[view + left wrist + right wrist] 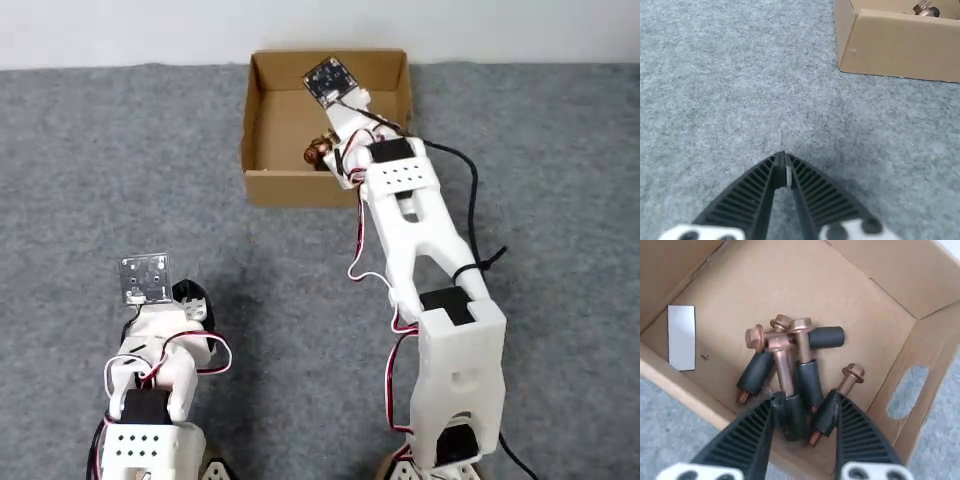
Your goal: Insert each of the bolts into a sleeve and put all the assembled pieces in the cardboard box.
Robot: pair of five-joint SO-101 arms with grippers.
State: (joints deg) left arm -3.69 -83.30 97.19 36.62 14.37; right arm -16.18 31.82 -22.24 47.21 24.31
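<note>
Your R tool (804, 402) sits jaws apart over sleeved bolts (805, 380) in cardboard box (790, 280), closing. L tool (785, 167) closed, idle over counter (715, 75).

In the high view the right arm (405, 215) hides most of the bolts (320, 152) lying in the cardboard box (295, 187).

Walls of the cardboard box (880, 265) ring the assembled pieces (781, 355) — open above.

Copper bolts (782, 352), matte black sleeves (807, 382), plain brown box (262, 110) with a white label (681, 337) inside, mottled grey table (120, 160), white arms (420, 220), black ribbed fingers (810, 192).
</note>
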